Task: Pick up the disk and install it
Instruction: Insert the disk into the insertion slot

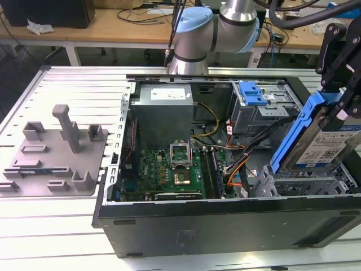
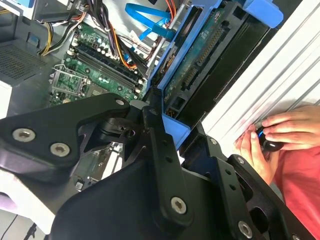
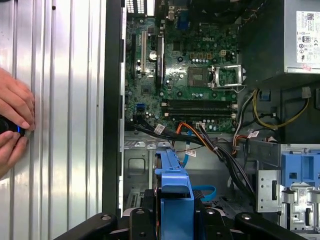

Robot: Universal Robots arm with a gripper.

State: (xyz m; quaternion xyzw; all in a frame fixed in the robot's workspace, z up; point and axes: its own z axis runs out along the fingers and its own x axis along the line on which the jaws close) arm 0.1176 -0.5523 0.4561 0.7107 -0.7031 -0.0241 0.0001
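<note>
Wooden workbenches (image 1: 113, 25) are standing along the back of the room, and a slotted aluminium table (image 1: 67, 84) is carrying the setup in front of them. Toward the exterior view's left, a grey fixture tray (image 1: 56, 155) is lying on the table. Beside it, an open computer case (image 1: 225, 223) is lying on its side, exposing the motherboard (image 1: 172, 172), the power supply (image 1: 163, 107) and a blue latch (image 1: 252, 93) on a grey metal cage. A person's hands (image 3: 15, 120) are resting on the table just outside the case wall, pinching a small dark object.

The gripper (image 1: 338, 112) is clamping the disk (image 1: 324, 144) by its blue carrier rail, its fingers (image 2: 162, 150) closing against the rail's sides. The disk is hanging tilted over the drive bay (image 1: 304, 183) at the case corner on the exterior view's right. Whether its lower end is touching the bay cannot be told.
</note>
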